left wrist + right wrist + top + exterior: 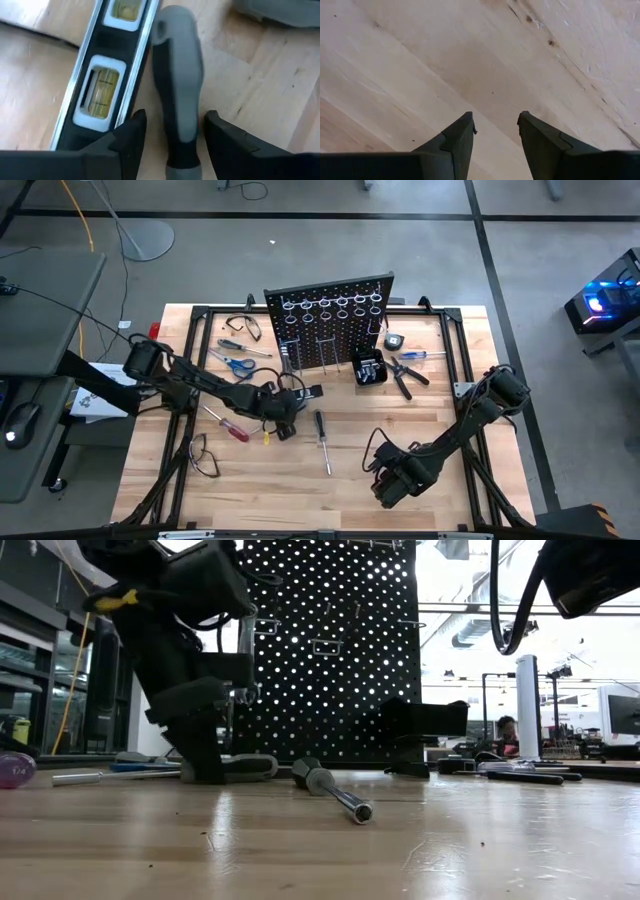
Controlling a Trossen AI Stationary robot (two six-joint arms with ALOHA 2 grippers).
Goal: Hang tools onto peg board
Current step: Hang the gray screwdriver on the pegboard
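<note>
High view: overhead, straight down on the whole bench [330, 490], both arms and the peg board [330, 320].
Low view: at bench-top level, looking across at the peg board [330, 650] and the room behind.
Left wrist view: very close above a grey-handled tool [177, 90] and a level [107, 70].
Right wrist view: close on bare bench wood [470, 65].
Shared: peg board in high and low views.

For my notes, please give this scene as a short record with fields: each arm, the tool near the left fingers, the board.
left gripper: low over table, fingers open, astride grey-handled tool
beside tool: level, lying flat
right gripper: fingers open, above bare table, waiting
peg board: upright at table's far side
</note>
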